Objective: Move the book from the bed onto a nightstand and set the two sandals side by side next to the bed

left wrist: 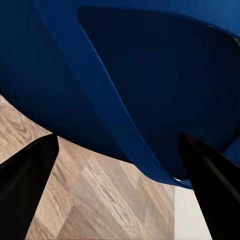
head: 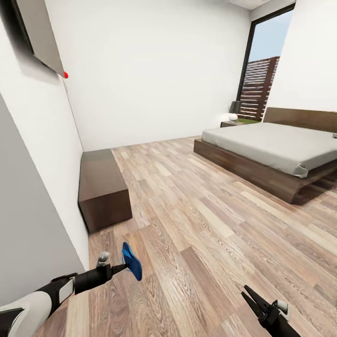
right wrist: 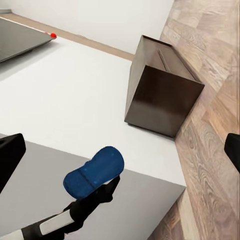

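From the head view, the left claw [head: 120, 267] held a blue sandal [head: 132, 261] above the plank floor [head: 196, 224], well apart from the bed [head: 276, 150]; the right claw [head: 251, 299] stood parted, empty. At the left wrist, the sandal [left wrist: 150, 75] loomed between dark fingers [left wrist: 27, 175]. At the right wrist, it [right wrist: 95, 172] hung near a brown cabinet [right wrist: 162, 90].

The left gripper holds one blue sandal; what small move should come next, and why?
Probably drive toward the bed with the sandal kept gripped. The left gripper holds it above the wood floor near the low brown cabinet by the wall, and open floor separates it from the bed. The right gripper is open and free.
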